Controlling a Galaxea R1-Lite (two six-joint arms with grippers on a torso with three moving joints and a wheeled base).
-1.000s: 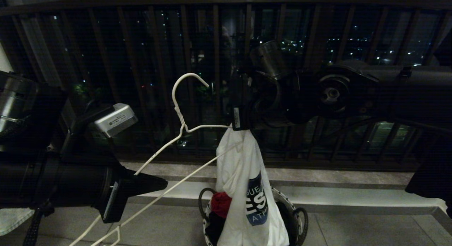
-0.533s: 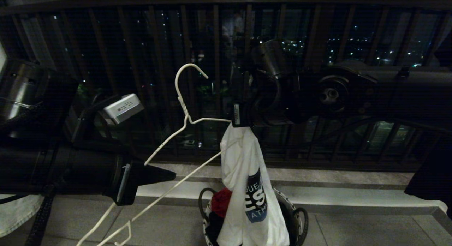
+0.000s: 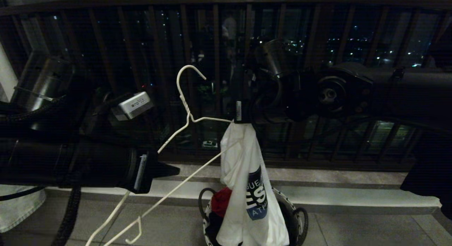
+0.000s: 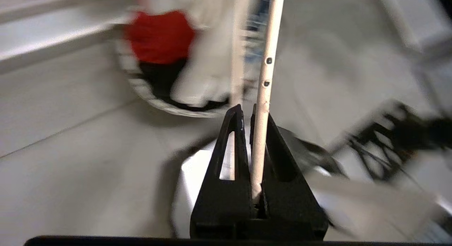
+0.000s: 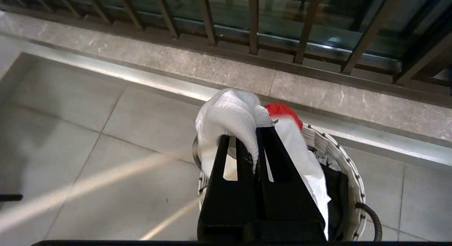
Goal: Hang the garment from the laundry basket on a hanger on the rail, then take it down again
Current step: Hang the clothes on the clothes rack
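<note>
The garment (image 3: pixel 243 196), a white T-shirt with a dark blue logo, hangs bunched from my right gripper (image 3: pixel 243 123), which is shut on its top fold (image 5: pixel 229 115) above the laundry basket (image 3: pixel 284 203). My left gripper (image 3: pixel 173 170) is shut on one sloping arm of the cream-white wire hanger (image 3: pixel 183 97), seen close up as a pale rod (image 4: pixel 268 62) between the left gripper's (image 4: pixel 246 110) fingers. The hanger tilts, hook up, with its other shoulder reaching the shirt's top beside the right gripper (image 5: pixel 252 140). The rail is out of view.
A dark barred window railing (image 3: pixel 212 45) fills the background above a stone ledge (image 3: pixel 335 182). Red cloth (image 3: pixel 222 202) and dark cloth lie in the basket, whose rim (image 5: pixel 349 168) shows below the shirt. Pale cloth (image 3: pixel 17 210) hangs at the lower left, a black garment (image 3: pixel 423 179) at the right.
My left arm has moved right and a little up, carrying the hanger; its low end has swung right. The right gripper and shirt have barely shifted.
</note>
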